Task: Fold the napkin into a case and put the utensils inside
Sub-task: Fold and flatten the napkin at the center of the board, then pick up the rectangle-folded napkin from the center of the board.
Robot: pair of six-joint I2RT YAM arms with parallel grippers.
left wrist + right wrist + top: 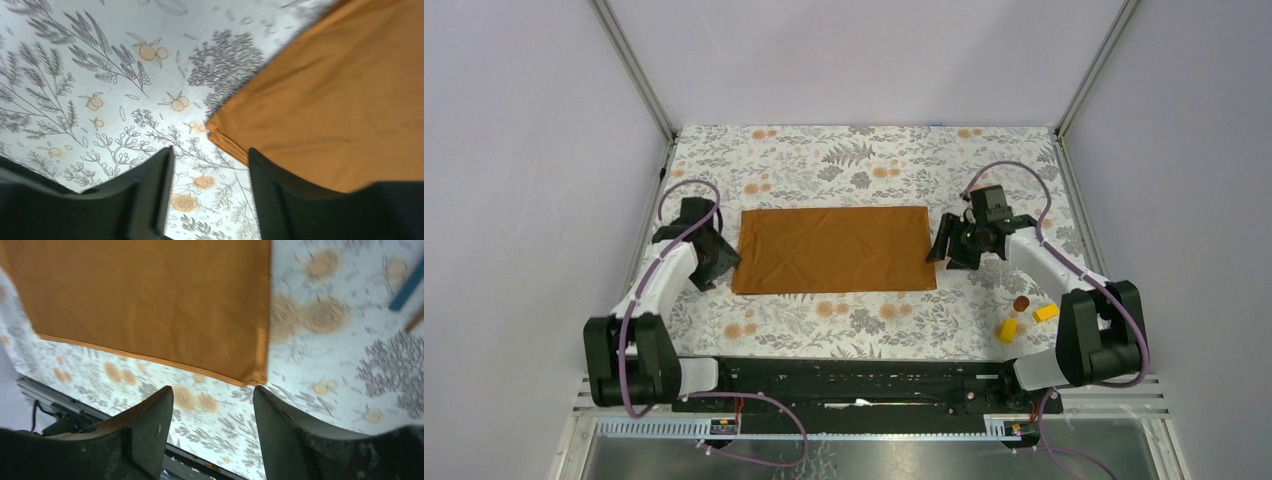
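Napkin (834, 249) is laid mid-frame on bench (874, 160), folded to a flat two-layer rectangle. Left hand (722, 262) and right hand (946, 245) are held apart, empty, just beside its short ends. Narrow case is not yet formed. Utensils cannot be made out; none inserted.

Napkin (832, 250) mid table (864, 165), betw. L claw (724, 258) & R claw (944, 250); blocks (1045, 313) front-right.
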